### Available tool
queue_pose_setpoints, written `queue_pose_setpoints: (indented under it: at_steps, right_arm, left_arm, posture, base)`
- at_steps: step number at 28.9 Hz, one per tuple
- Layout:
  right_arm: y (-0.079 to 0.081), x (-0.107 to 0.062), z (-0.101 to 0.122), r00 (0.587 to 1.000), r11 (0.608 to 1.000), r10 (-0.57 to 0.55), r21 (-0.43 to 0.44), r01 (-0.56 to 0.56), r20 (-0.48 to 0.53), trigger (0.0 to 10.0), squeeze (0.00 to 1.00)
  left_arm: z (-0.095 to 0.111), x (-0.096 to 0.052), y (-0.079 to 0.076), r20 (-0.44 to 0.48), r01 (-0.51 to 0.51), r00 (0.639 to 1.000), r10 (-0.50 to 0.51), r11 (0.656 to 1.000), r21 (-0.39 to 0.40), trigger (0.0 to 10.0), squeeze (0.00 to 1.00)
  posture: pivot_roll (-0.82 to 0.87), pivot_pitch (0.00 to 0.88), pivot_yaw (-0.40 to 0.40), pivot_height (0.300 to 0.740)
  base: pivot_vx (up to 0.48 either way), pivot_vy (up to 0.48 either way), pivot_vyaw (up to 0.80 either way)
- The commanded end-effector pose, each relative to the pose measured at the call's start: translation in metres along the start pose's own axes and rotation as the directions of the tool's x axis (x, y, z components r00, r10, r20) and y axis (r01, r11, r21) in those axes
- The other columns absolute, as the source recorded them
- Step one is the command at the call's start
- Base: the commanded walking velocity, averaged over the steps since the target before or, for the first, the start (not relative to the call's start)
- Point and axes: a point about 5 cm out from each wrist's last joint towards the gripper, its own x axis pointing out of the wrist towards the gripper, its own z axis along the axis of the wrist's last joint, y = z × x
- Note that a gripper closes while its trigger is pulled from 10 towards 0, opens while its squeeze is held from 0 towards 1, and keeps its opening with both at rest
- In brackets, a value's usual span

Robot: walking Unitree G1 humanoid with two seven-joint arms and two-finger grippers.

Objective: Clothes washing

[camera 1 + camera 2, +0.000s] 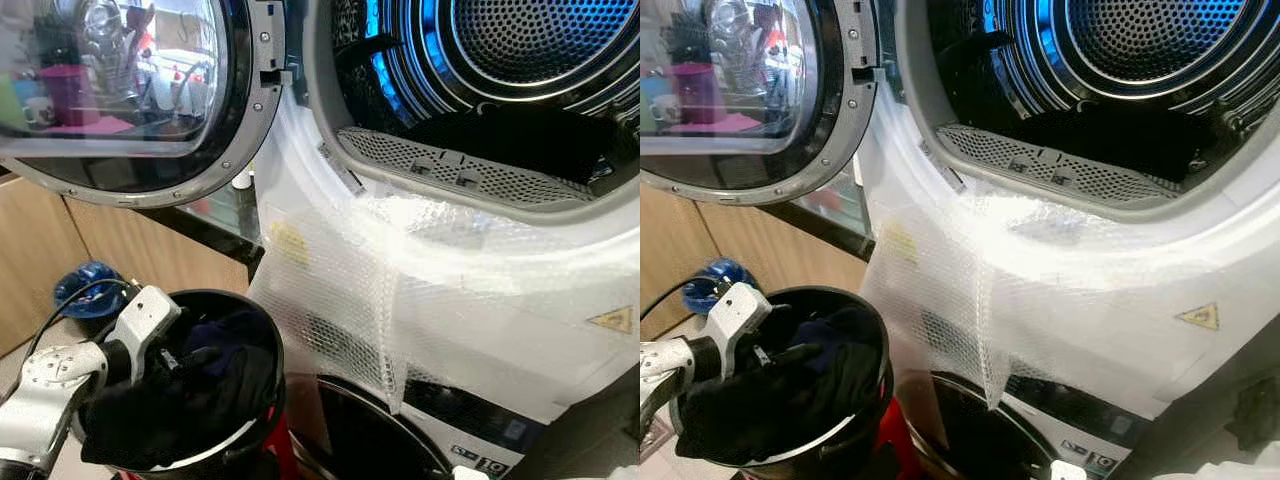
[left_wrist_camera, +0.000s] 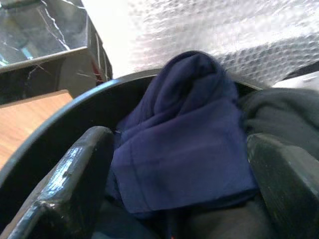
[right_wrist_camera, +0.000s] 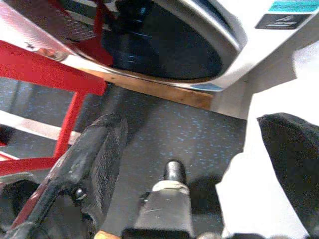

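Note:
A black bucket (image 1: 262,330) of dark clothes stands low on the left, in front of the stacked machines. My left gripper (image 1: 190,362) reaches down into it. In the left wrist view the left gripper (image 2: 179,194) is open, its fingers (image 2: 75,179) standing on either side of a folded navy blue cloth (image 2: 184,149) that lies on darker garments (image 2: 284,114). Above, the upper machine's drum (image 1: 520,40) is open, its round door (image 1: 130,90) swung out to the left. My right gripper (image 3: 194,159) hangs open over the floor, holding nothing.
Bubble wrap (image 1: 400,280) hangs over the upper machine's front. The lower machine's dark door (image 1: 370,440) is behind the bucket, with a red frame (image 3: 50,74) beside it. Wooden cabinets (image 1: 40,250) and a blue object (image 1: 88,285) are on the left. Something dark lies in the drum's bottom (image 1: 520,140).

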Motion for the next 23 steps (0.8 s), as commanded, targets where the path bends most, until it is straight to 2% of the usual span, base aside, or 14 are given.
queue_pose_setpoints:
  at_steps: [1, 2, 3, 7, 16, 23]
  right_arm:
    - [-0.008, -0.001, -0.003, 1.0, 1.0, -0.015, 0.002, 0.015, -0.013, 10.0, 0.0]
    - [-0.009, -0.001, -0.004, 1.0, 1.0, -0.016, 0.001, 0.016, -0.014, 10.0, 0.0]
    - [-0.011, -0.002, -0.004, 1.0, 1.0, -0.019, 0.0, 0.019, -0.016, 10.0, 0.0]
    - [-0.017, -0.003, -0.006, 0.999, 1.0, -0.027, -0.006, 0.027, -0.019, 10.0, 0.0]
    - [-0.026, -0.003, -0.003, 1.0, 0.999, -0.027, -0.04, 0.026, -0.016, 10.0, 0.0]
    - [-0.03, -0.004, 0.001, 1.0, 0.998, -0.025, -0.057, 0.024, -0.013, 10.0, 0.0]
  left_arm:
    - [0.009, 0.005, 0.005, 0.0, 0.006, 1.0, -0.006, 0.997, 0.074, 10.0, 1.0]
    - [0.009, 0.006, 0.005, 0.0, 0.002, 1.0, -0.002, 0.997, 0.081, 10.0, 1.0]
    - [0.011, 0.008, 0.005, 0.011, 0.01, 1.0, -0.011, 0.997, 0.081, 10.0, 0.0]
    - [0.012, 0.017, 0.009, -0.005, 0.008, 1.0, -0.007, 0.992, 0.122, 10.0, 0.0]
    - [0.006, 0.021, 0.018, -0.055, 0.071, 0.996, -0.066, 0.992, 0.108, 10.0, 0.0]
    - [0.005, 0.023, 0.018, -0.077, 0.117, 0.991, -0.108, 0.987, 0.114, 10.0, 0.0]
  posture:
    - [0.01, 0.068, -0.079, 0.74]
    - [0.01, 0.068, -0.079, 0.74]
    - [0.0, 0.08, -0.088, 0.74]
    - [-0.01, 0.106, -0.103, 0.74]
    - [-0.05, 0.176, -0.158, 0.74]
    - [-0.06, 0.194, -0.171, 0.74]
  base:
    - [0.0, 0.0, 0.0]
    - [0.0, 0.0, 0.0]
    - [0.0, 0.0, 0.0]
    - [0.0, 0.0, 0.0]
    - [0.0, 0.0, 0.0]
    - [0.0, 0.0, 0.0]
